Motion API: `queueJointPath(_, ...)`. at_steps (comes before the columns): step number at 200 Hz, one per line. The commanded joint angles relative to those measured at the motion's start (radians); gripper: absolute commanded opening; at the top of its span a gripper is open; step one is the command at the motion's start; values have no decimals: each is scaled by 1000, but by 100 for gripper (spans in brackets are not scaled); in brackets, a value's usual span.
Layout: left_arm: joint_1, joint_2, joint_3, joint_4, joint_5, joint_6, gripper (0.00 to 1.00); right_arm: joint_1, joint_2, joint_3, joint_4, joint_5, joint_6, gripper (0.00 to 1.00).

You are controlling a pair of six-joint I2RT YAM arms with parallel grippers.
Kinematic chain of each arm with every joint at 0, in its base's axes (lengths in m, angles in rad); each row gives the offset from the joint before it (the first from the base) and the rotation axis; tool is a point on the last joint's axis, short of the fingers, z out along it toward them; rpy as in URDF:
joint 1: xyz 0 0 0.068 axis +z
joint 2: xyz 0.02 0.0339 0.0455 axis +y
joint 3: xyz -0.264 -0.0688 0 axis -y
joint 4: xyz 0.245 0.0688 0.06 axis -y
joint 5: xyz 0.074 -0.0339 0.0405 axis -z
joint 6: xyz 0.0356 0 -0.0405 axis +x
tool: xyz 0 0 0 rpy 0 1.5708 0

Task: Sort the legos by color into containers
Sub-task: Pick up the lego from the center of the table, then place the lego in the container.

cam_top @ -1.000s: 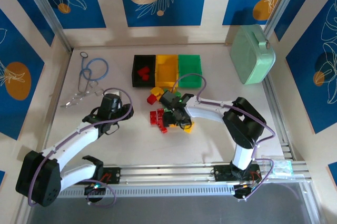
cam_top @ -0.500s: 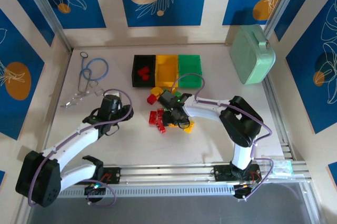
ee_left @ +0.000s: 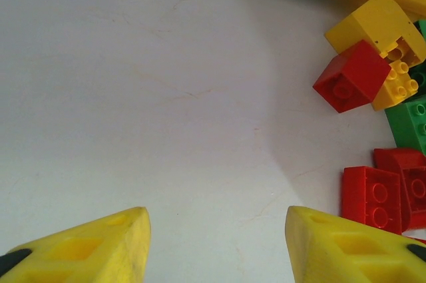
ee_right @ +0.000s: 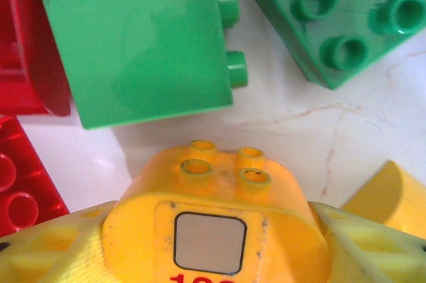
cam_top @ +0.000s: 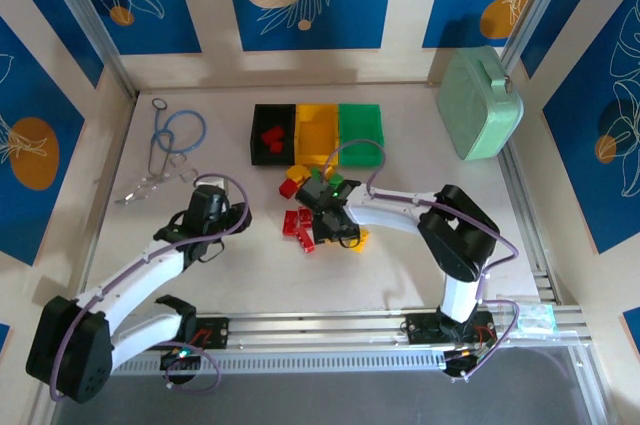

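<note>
1. Yellow ribbed plastic fingers of the right gripper (ee_right: 210, 233) press on both sides of a yellow brick (ee_right: 213, 183). The jaws are roughly half closed and clamped on it.
2. That brick has rounded ends, is scuffed, and has four studs facing forward. It carries a grey square sticker, and the red print below is cut off by the frame.
3. Two glossy green bricks lie just ahead of the right gripper. One is on its side (ee_right: 140, 50) with its smooth face up and studs pointing right. The other is studs-up (ee_right: 339, 23) and cropped at the top.
4. Left of that gripper are two red bricks (ee_right: 20, 196), both cut off. To its right is one curved yellow piece (ee_right: 396, 196), mostly out of frame.
5. The left gripper (ee_left: 216, 230) has hollow-pocketed yellow fingers set well apart and holding nothing. Bare white, faintly veined table (ee_left: 133, 96) shows between them.
6. Ahead and to the right of the left gripper:
   - one yellow arch brick (ee_left: 376, 26), touching a red cube (ee_left: 351, 76)
   - one small yellow studded brick (ee_left: 399, 83)
   - at least two green bricks (ee_left: 409, 123), cropped
   - two red bricks (ee_left: 373, 196) beside the right finger
7. In the top view the legos (cam_top: 297, 223) are piled between the two grippers. The right arm covers part of the pile, so the count is unclear.
8. Beyond the pile are three rectangular bins in a row, touching each other: black bin (cam_top: 273, 109), yellow bin (cam_top: 317, 135), green bin (cam_top: 361, 125). The black bin holds about two red bricks. The contents of the other two are too small to make out.
9. One mint rounded case (cam_top: 480, 105) sits far to the right of the right gripper.
</note>
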Motion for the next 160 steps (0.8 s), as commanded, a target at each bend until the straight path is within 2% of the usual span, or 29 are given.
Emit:
queueJointPath(1, -7, -23, -13, 10, -6, -11, 55, 5, -75, 34, -60, 36, 14, 63)
queueJointPath(54, -18, -47, -38, 5, -19, -16, 55, -41, -116, 115, -69, 15, -69, 63)
queueJointPath(84, -41, -55, -48, -5, -39, -18, 54, -105, -102, 193, -37, -82, -131, 63)
queueJointPath(160, -100, -105, -81, -40, -78, -33, 54, -237, 101, 510, -85, -169, -263, 63)
